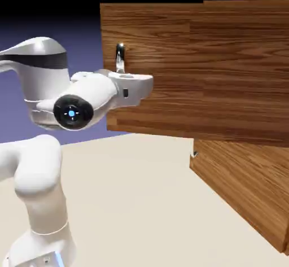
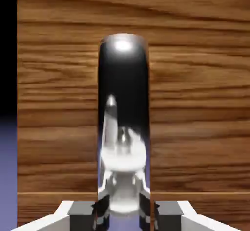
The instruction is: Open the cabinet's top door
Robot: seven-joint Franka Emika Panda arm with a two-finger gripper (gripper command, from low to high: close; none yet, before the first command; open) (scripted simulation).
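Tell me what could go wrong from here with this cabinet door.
The gripper has closed on the handle near one end only, so the tips might slide off as the arm pulls. The handle is smooth and shiny, which could make slipping likelier. The top door already juts out past the lower panel, so swinging it further towards the arm might crowd the arm.

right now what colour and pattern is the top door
Reddish-brown wood grain, clearest in the exterior view.
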